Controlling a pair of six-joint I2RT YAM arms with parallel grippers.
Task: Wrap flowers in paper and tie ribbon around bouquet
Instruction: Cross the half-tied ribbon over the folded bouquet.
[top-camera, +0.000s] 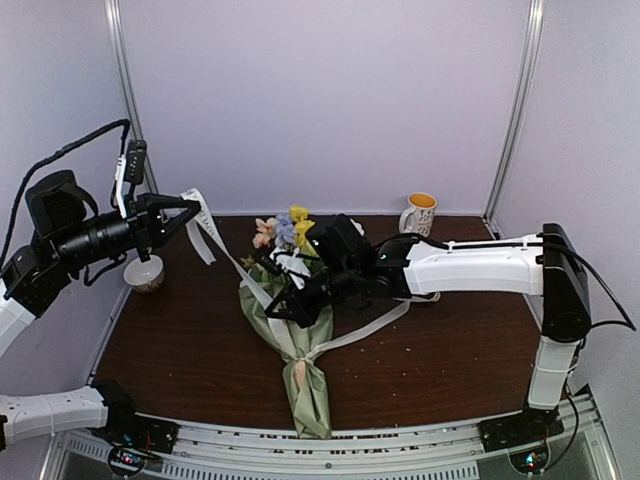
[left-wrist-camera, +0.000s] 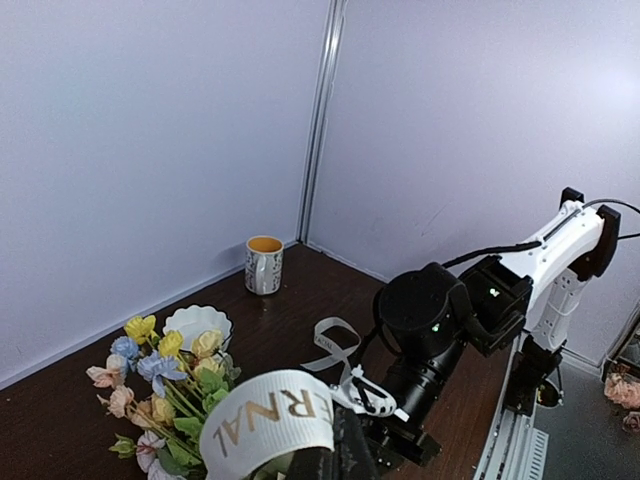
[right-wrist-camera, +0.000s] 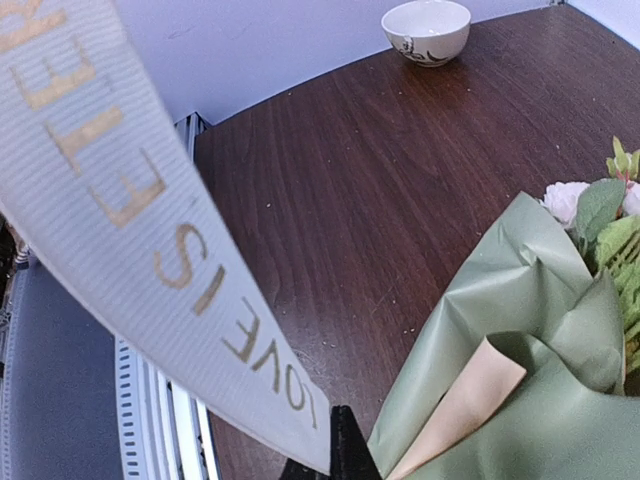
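Lying on the table (top-camera: 450, 350), the bouquet (top-camera: 310, 390) is found with blossoms at its far end and the ribbon (top-camera: 230, 248) wound round its waist. One tail is stretched up and to the left of the bouquet, pinched in the left gripper (top-camera: 190, 207) with fingers fully closed. At the bouquet's left edge the right gripper (top-camera: 275, 308) is clamped narrow on the same strand. A second tail is laid to the right.

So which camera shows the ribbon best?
The top view: the ribbon runs whole from the left pincer to the bouquet. The left wrist view shows only a lettered loop and a curled piece beyond it, the right wrist view one close-up strip.
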